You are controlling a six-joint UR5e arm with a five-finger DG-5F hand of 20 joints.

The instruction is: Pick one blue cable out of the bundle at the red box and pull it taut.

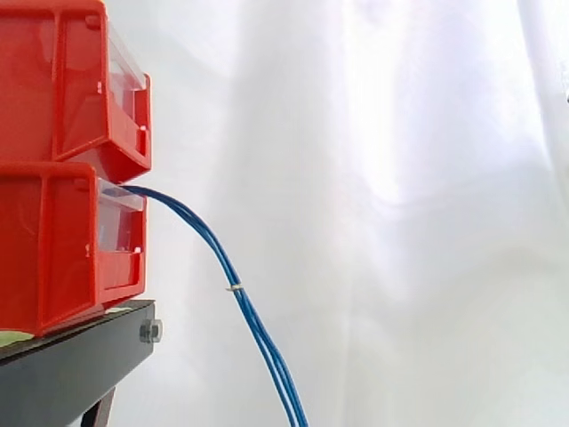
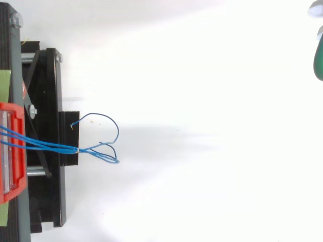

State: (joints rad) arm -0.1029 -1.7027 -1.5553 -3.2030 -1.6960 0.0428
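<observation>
While robot hand (image 2: 319, 56) shows just inside upper right edge of top view, well apart from cables, cannot tell whether released or clenched. Blue cable bundle (image 1: 257, 334) leaves lower red bin (image 1: 62, 253), droops slack past front edge of black stand (image 1: 80, 360). Small pale tie (image 1: 234, 288) binds bundle mid-drop. Top view: loose cable ends loop just beyond stand's edge.

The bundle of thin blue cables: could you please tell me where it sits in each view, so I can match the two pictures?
Side view: the bundle of thin blue cables leaves the lower red plastic bin at left and droops to the bottom edge.
Top view: at left, it runs rightward from that bin across the black metal stand, ending in loops.
Shared landmark: that bin's front.
</observation>
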